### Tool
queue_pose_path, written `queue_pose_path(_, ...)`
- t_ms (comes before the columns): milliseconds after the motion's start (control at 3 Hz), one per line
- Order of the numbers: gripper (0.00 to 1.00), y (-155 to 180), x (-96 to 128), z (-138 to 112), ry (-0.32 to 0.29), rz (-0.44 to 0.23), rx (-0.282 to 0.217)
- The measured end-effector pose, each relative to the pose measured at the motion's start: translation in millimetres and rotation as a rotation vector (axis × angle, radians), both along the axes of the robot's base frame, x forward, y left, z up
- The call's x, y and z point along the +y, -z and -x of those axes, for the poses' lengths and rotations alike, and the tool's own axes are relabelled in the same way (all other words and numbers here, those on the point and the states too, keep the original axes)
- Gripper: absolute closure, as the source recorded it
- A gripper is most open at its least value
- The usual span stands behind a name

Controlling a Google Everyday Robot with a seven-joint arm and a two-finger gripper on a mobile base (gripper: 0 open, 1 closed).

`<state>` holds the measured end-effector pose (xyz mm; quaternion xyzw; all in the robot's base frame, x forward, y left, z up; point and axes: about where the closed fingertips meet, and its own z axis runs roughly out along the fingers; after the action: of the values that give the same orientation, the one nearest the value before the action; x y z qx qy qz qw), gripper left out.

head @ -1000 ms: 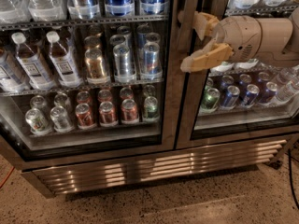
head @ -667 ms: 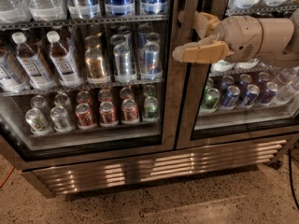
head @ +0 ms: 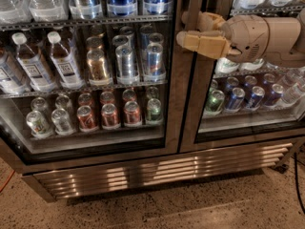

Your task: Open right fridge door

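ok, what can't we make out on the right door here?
Camera view:
- Right fridge door: top and right side cut off by the picture edges.
- Gripper at its inner edge: contact hidden by the gripper's own body.
- Bottles behind the arm: mostly covered by it.

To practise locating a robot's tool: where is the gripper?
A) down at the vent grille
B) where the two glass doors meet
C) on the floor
B: the gripper is at the left edge of the right fridge door, by the centre seam, well above the vent grille.
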<state>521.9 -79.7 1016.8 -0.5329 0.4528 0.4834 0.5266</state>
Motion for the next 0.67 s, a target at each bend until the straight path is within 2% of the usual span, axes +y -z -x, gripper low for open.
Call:
queue_pose_path(333, 1.0, 0.0, -4.3, -5.6, 0.0, 0.0, 0.0)
queue_pose_path(667, 1.0, -0.1, -7.4, -9.7, 0.0, 0.0, 0.0)
